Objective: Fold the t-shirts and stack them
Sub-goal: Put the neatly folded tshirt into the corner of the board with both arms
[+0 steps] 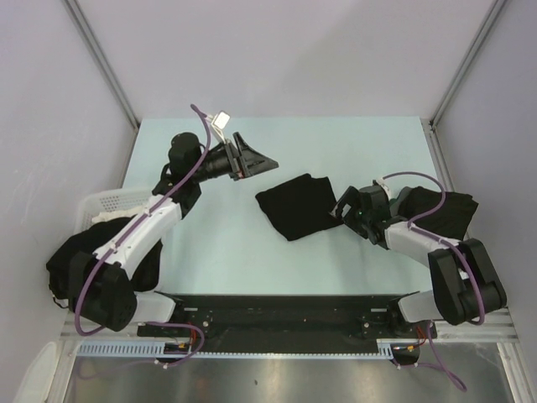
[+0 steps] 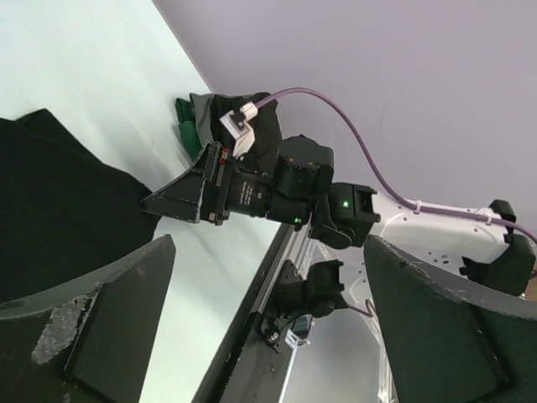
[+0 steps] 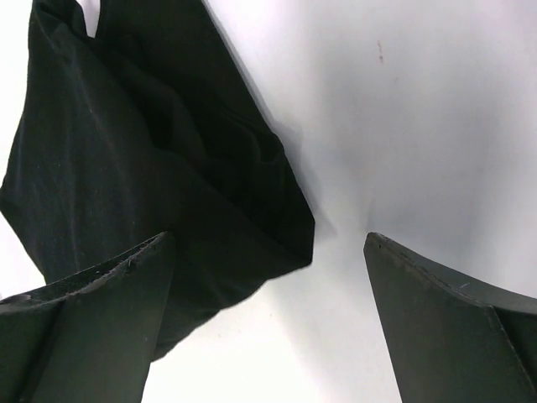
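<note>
The right gripper (image 1: 337, 210) is seen right of centre in the top view, its jaws spread wide and nothing pinched. One finger (image 3: 92, 311) is placed over the edge of a folded black t-shirt (image 1: 295, 206) laid mid-table (image 1: 210, 243); contact cannot be told. The left gripper (image 1: 256, 156), upper left of centre, is likewise spread and empty, apart from that shirt. Further black shirts are heaped at the right (image 1: 457, 210) and in the white basket (image 1: 99, 201) at the left.
</note>
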{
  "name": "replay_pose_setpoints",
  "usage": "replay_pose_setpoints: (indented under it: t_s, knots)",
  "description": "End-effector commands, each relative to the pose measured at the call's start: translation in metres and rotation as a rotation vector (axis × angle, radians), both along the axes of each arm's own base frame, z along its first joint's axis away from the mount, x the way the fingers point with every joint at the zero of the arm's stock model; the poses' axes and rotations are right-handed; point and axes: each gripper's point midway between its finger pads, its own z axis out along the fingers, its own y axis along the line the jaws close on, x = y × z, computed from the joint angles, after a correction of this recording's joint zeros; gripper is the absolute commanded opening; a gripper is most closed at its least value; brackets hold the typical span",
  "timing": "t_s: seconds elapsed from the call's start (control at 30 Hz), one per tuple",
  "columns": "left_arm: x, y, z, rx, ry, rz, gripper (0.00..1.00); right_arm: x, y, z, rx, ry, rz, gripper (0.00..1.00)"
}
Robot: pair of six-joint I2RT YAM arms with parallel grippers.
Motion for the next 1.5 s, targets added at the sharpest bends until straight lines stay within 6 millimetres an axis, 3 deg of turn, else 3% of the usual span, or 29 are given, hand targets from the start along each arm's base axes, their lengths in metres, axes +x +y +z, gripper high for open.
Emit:
replay_pose_setpoints:
  t_s: [0.0,0.4,0.7,0.97,1.47]
  knots:
    - [-0.010,0.004,0.019,0.016,-0.090,-0.003,1.00,0.014,0.006,0.002,0.030,-0.056,-0.012,1.00]
    - [-0.013,0.005,0.016,0.043,-0.085,-0.006,0.99,0.026,0.022,-0.017,0.083,-0.026,-0.013,0.97]
    - [-0.008,0.002,0.013,0.047,-0.075,-0.003,1.00,0.019,0.029,-0.014,0.100,0.031,0.013,0.89]
    - [-0.001,0.000,0.016,0.026,-0.080,0.002,0.99,0.011,0.027,0.001,0.089,0.040,0.037,0.87]
    - [-0.003,0.001,0.014,0.040,-0.077,-0.001,1.00,0.014,0.029,-0.011,0.107,0.047,0.047,0.76]
